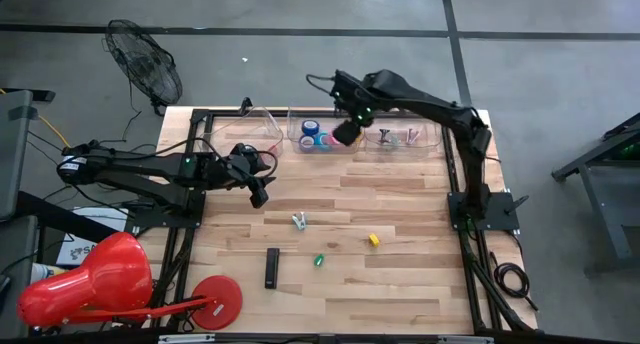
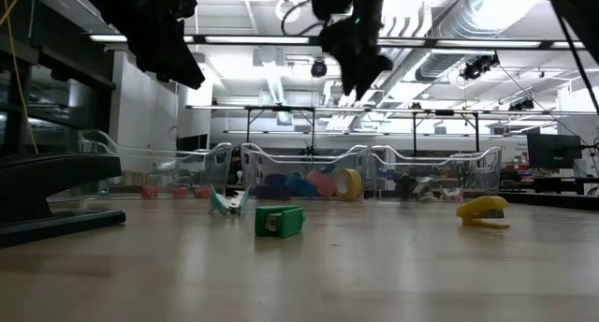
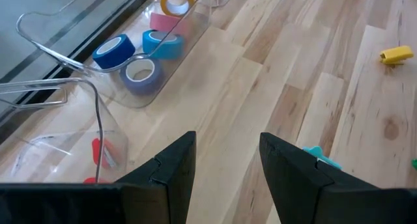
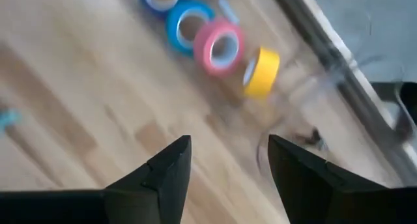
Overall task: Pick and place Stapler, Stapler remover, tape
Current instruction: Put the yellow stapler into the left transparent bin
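Note:
Several tape rolls lie in the clear middle bin [image 1: 315,137] at the table's far edge: yellow [image 4: 262,71], pink [image 4: 220,47] and blue [image 4: 186,25]. My right gripper [image 4: 229,146] hangs open above that bin [image 1: 345,134], holding nothing. A black stapler [image 1: 272,268], a teal staple remover [image 1: 299,221], a small green piece [image 1: 319,260] and a small yellow stapler [image 1: 374,240] lie on the wood. My left gripper [image 1: 260,194] waits open over the table's left part, above the boards [image 3: 228,142].
A clear bin [image 1: 245,129] stands left of the tape bin, and another [image 1: 402,137] to its right holds small metal pieces. A flat red disc [image 1: 216,297] lies at the near left corner. Bare wood lies between the loose items.

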Action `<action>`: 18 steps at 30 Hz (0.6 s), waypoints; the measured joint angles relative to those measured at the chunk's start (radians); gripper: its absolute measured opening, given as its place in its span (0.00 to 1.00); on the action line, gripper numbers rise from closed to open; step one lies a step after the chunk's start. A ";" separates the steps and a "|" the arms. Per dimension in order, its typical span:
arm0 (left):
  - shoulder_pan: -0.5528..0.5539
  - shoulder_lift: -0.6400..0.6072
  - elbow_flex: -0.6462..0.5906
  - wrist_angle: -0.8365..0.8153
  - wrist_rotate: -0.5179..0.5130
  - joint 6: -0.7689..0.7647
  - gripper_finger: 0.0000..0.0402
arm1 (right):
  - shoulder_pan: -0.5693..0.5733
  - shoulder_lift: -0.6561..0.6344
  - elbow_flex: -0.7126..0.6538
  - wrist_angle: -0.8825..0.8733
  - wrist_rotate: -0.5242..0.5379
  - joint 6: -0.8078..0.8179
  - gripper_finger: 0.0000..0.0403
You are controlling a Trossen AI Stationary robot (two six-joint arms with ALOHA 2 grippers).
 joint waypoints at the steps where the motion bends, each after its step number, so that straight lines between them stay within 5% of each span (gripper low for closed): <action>1: 0.000 0.000 0.000 -0.001 0.000 0.000 0.42 | 0.021 -0.017 -0.009 -0.023 0.018 -0.007 0.48; 8: 0.000 0.000 0.000 -0.012 0.000 0.002 0.42 | 0.143 -0.159 -0.256 0.013 0.002 0.055 0.48; 18: 0.000 0.000 0.000 -0.026 0.010 -0.001 0.42 | 0.326 -0.336 -0.641 0.167 -0.112 0.528 0.48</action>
